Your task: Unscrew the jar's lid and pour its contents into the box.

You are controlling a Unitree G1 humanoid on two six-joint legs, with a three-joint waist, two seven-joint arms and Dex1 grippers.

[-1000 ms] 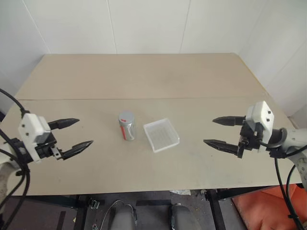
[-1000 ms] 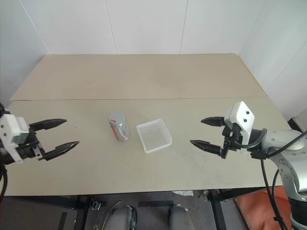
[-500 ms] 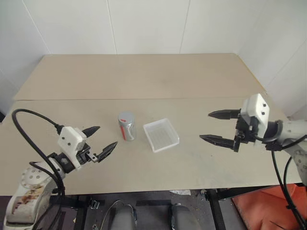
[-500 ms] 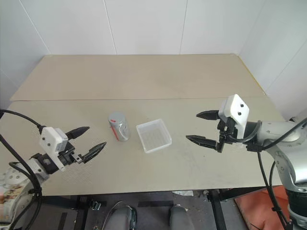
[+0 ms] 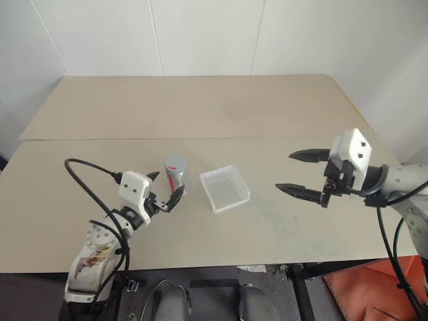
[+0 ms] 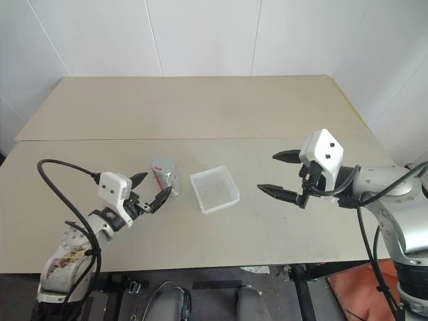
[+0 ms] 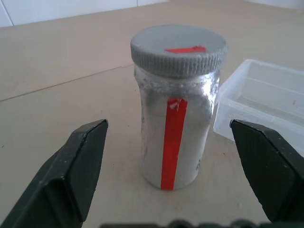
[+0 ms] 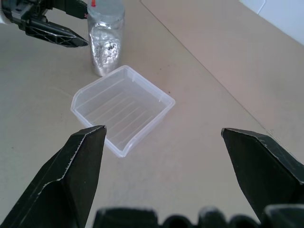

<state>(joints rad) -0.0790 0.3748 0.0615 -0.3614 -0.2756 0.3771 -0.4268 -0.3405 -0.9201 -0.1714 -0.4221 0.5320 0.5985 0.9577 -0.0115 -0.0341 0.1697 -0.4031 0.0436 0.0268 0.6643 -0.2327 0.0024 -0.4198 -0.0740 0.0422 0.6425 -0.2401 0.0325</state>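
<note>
The jar [image 5: 176,176] stands upright near the table's middle, a silvery cylinder with a red stripe [image 7: 173,142] down its side. Its grey lid [image 7: 178,50], marked red on top, sits on the jar. Whatever is in the jar is hidden. Just right of the jar lies the box [image 5: 225,188], a clear plastic tray [image 8: 124,108] that looks empty. My left gripper [image 5: 166,188] is open and low, its fingertips just left of the jar, not touching it. My right gripper [image 5: 295,171] hangs open above the table, well right of the box.
A seam [image 5: 267,138] runs across the beige table behind the jar and box. White walls close off the far side. The table's front edge [image 5: 221,266] lies near the arms.
My left gripper has swung in from the far left and dropped towards the jar, its fingers now beside it. The right gripper drifted slightly left. Jar and box have not moved.
</note>
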